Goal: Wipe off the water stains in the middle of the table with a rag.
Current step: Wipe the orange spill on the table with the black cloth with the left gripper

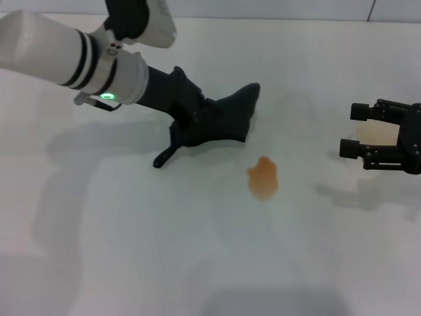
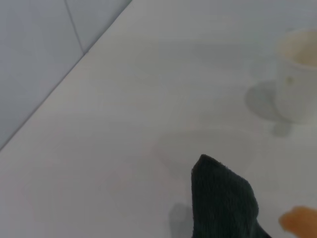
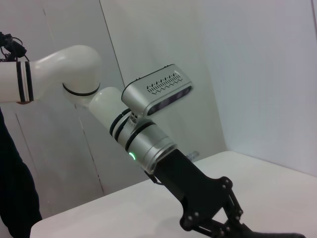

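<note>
The rag (image 1: pixel 220 118) is held in your left pincer above the white worktop (image 1: pixel 131 250), a dark, soft cloth bunched into a boot shape, with a narrow tail (image 1: pixel 164 157) trailing toward you. Expect it to be light and limp: it will fold and drag rather than slide as one piece, and any loose part will trail behind.

Your left pincer (image 1: pixel 187 122) is closed on the thick middle of the rag and holds it up off the worktop. Its fingers are lost against the dark cloth, but they have closed on it. The bunched middle looks like the right place to have taken hold; the tail would likely just lift and leave the body behind. In the left wrist view one raised peak of cloth (image 2: pixel 223 198) stands up, which suggests the fabric holds some loft and should soak well.

The orange-tan stain (image 1: pixel 263 178) sits just beside the rag, nearer to you and to the right, apart from the cloth. It is wet and untouched, so the wipe is not yet begun. Judged move: press down and sweep the rag across it.

Your right pincer (image 1: pixel 385 138) hangs near the right edge, fingers spread, high above a pale cup (image 1: pixel 380 137).
</note>
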Available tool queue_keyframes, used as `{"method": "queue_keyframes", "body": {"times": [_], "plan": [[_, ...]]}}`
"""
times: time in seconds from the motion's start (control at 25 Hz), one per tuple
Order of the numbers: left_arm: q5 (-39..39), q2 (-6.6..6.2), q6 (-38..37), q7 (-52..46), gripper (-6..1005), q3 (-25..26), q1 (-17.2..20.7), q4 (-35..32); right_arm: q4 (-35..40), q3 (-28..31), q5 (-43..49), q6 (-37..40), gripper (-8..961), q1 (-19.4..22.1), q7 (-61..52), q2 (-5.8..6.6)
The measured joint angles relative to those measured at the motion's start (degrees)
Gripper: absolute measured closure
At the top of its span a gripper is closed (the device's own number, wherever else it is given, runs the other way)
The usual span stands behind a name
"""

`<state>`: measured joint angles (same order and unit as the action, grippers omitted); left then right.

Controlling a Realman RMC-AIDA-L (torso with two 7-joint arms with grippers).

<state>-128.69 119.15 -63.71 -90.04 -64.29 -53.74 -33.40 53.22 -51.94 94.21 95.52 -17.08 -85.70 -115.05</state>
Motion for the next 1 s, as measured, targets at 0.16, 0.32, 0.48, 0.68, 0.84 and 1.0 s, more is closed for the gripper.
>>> {"method": "queue_keyframes", "body": {"times": [0.16, 0.32, 0.48, 0.68, 0.84, 1.0], "plan": [[4.1, 0.09, 1.6, 0.2, 929, -4.6, -0.3, 0.5, 0.1, 0.0, 0.0, 0.0, 109, 0.0, 0.0, 0.00], [7.3, 0.19, 2.4, 0.3, 928, -8.0, -0.2, 0.9, 0.2, 0.0, 0.0, 0.0, 109, -0.1, 0.0, 0.00], [9.6, 0.32, 2.6, 0.3, 928, -11.1, 0.2, 1.5, 0.2, 0.0, 0.0, 0.0, 109, -0.1, 0.0, 0.00], [10.7, 0.32, 2.4, 0.3, 929, -13.0, 0.3, 2.9, 0.2, -0.2, 0.0, 0.1, 109, -0.1, 0.0, 0.00], [10.8, 0.37, 0.8, 0.3, 929, -13.3, 0.3, 3.0, 0.2, -0.6, 0.0, 0.0, 110, -0.1, 0.0, 0.00], [12.4, 0.38, -3.2, 1.9, 927, -13.4, 0.3, 3.0, 0.2, -0.7, 0.0, 0.0, 110, -0.2, 0.0, -0.01]]}}
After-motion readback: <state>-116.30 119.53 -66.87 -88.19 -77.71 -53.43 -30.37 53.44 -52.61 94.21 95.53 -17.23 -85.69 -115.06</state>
